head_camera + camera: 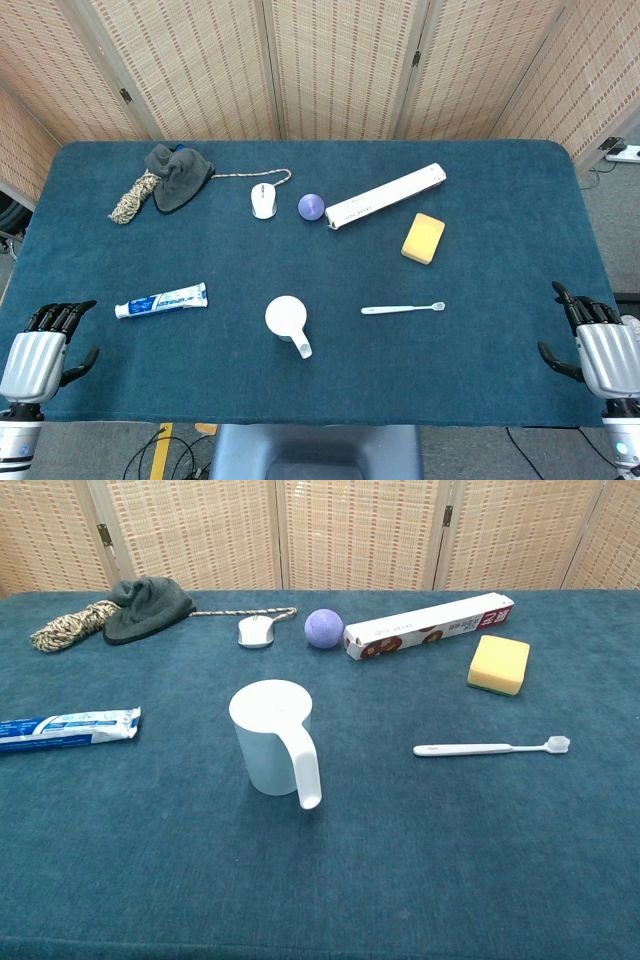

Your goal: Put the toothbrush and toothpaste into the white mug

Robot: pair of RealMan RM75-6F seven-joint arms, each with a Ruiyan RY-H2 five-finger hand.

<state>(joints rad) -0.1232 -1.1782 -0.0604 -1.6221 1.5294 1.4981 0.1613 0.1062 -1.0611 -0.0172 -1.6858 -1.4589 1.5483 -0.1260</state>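
Upright at mid-table: white mug (272,738), handle toward the robot, nothing visible inside. Flat on the blue cloth to its left, well apart: toothpaste tube (161,300). Flat to its right, head pointing away from the mug: white toothbrush (403,308). Neither yet lifted, so seemingly at the very start, with the first pick-up still to come. Probably called for next: a reach inward and a fine pinch on something lying flat. Parked at the near table corners, well clear of everything: left hand (42,350) and right hand (598,346), both empty, fingers loosely curved and apart. Nearest the left hand, the toothpaste; nearest the right, the toothbrush.
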